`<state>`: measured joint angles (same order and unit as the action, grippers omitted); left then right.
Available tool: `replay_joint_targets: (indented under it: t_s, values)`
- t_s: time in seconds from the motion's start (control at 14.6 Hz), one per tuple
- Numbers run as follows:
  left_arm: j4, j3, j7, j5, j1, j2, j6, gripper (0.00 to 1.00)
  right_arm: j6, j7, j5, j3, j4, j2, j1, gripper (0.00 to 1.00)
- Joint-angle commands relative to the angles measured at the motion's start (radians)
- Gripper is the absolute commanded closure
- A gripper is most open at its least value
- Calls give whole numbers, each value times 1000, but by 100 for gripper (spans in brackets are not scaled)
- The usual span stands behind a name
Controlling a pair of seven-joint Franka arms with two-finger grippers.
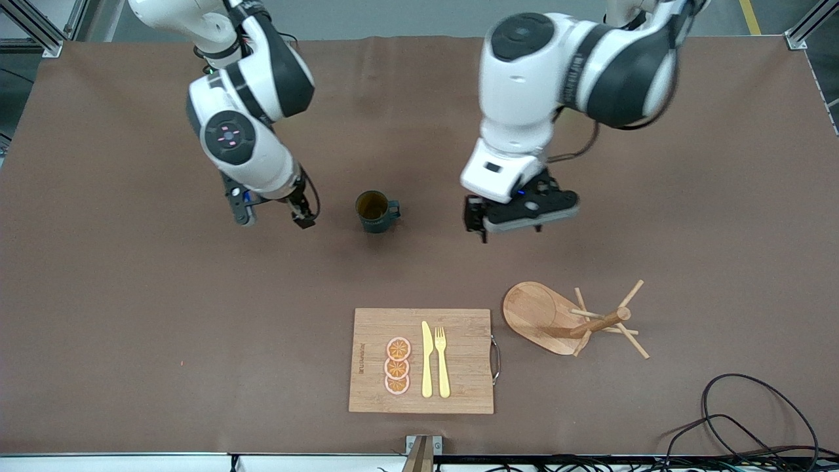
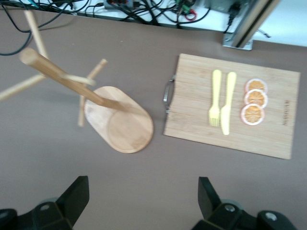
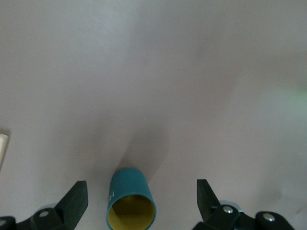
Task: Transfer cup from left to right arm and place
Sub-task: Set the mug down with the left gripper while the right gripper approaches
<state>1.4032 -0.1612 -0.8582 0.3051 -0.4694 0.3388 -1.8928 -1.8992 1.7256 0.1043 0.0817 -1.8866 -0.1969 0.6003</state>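
Note:
The dark teal ribbed cup [image 1: 375, 211] stands upright on the brown table, mustard inside showing, handle toward the left arm's end. It lies between the two grippers, and neither touches it. My right gripper [image 1: 274, 218] is open and empty, hanging beside the cup toward the right arm's end. In the right wrist view the cup [image 3: 131, 200] shows between the spread fingers of the right gripper [image 3: 141, 203], below them. My left gripper [image 1: 508, 226] is open and empty, over bare table beside the cup toward the left arm's end. The left wrist view also shows the left gripper [image 2: 144, 201] open on nothing.
A wooden peg rack [image 1: 570, 318] stands upright on its base, nearer the front camera than the left gripper. Beside it is a wooden cutting board [image 1: 459, 393] with a yellow knife, a fork and three orange slices. Black cables [image 1: 754, 419] lie at the table's front corner.

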Motion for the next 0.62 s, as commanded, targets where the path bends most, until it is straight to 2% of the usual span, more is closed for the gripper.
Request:
replay_joint_targets:
  t_s: [0.0, 0.27, 0.55]
  values:
    - [34, -8, 111, -72, 89, -66, 58, 0, -90, 104, 38, 9, -77, 14, 64, 0]
    - [31, -9, 379, -155, 244, -122, 179, 0, -222, 242, 38, 9, -137, -1, 128, 0]
    - [28, -6, 618, -170, 357, -159, 248, 0, -320, 357, 38, 9, -140, -90, 205, 0]
